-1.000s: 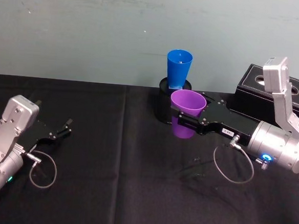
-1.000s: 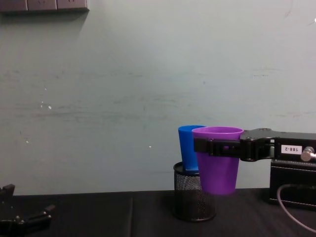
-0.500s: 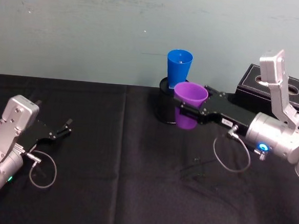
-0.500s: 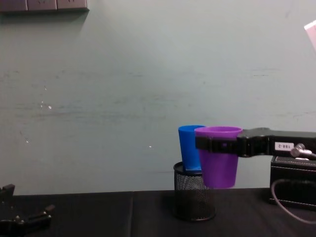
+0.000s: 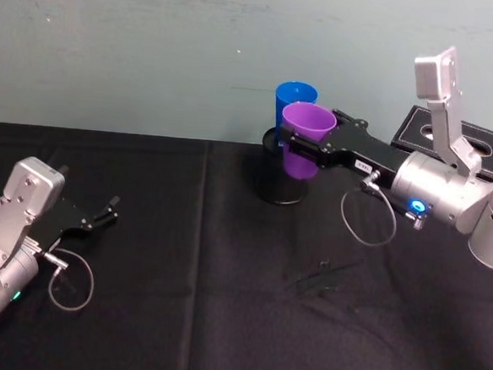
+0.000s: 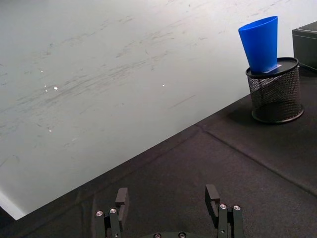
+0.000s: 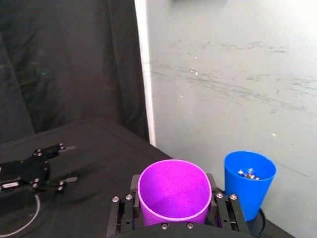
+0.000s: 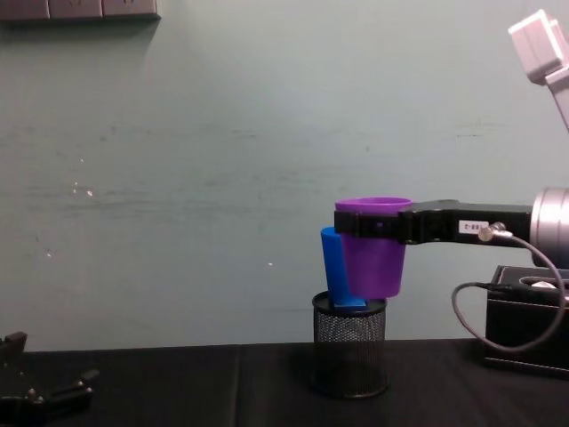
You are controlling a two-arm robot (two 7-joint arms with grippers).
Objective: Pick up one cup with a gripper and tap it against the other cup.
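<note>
A: How is the right arm [image 5: 439, 197] placed?
B: It stretches forward and toward the middle, raised and nearly level. The right gripper [image 5: 303, 147] is clamped around the purple cup [image 5: 308, 120].
A: And the left arm [image 5: 10, 236]?
B: It is low at the left side. The left gripper [image 5: 109, 208] has its fingers spread apart.

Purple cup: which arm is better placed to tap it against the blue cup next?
Right. The right tool clamps the purple cup, raised close beside the blue cup on the mesh holder. The left tool is held open low over the table, far off to the left.
</note>
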